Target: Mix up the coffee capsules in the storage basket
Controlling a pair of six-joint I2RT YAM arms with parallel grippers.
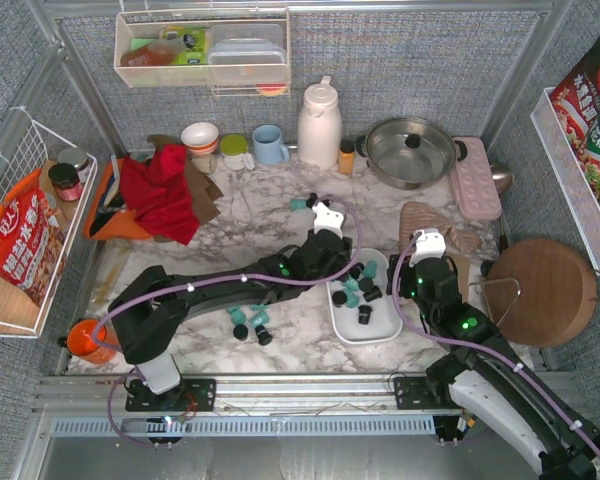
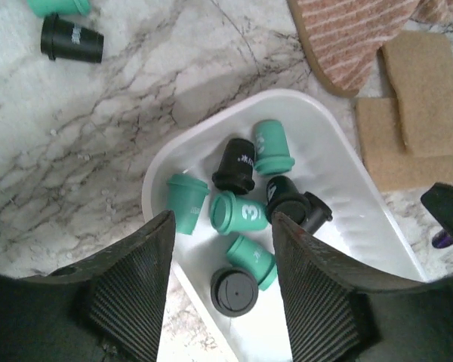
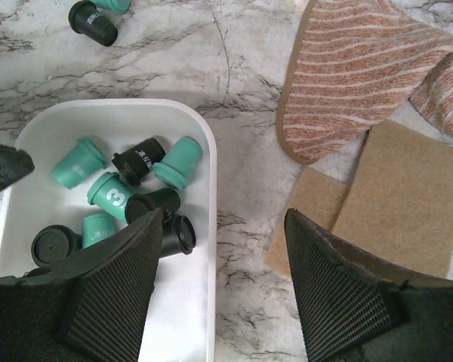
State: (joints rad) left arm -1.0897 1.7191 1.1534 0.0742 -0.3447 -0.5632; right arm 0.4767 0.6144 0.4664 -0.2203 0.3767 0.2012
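Observation:
The white storage basket (image 1: 382,335) lies at the table's middle, holding several teal and black coffee capsules (image 1: 358,290). My left gripper (image 1: 348,268) hovers over the basket's left half, open and holding nothing. Its wrist view shows the basket (image 2: 340,166) with a teal capsule marked 3 (image 2: 238,213) and a black capsule (image 2: 234,290) below the left gripper (image 2: 223,222). My right gripper (image 1: 405,290) is open too. In its wrist view the right gripper (image 3: 223,219) straddles the right rim of the basket (image 3: 136,113), with the capsules (image 3: 109,194) to its left.
Loose capsules lie on the marble left of the basket (image 1: 250,322) and behind it (image 1: 305,202). A striped mitt (image 3: 362,68) and brown pads (image 3: 408,196) lie to the right. A round wooden board (image 1: 545,290), pot (image 1: 410,150), thermos (image 1: 319,125) and red cloth (image 1: 160,190) stand around.

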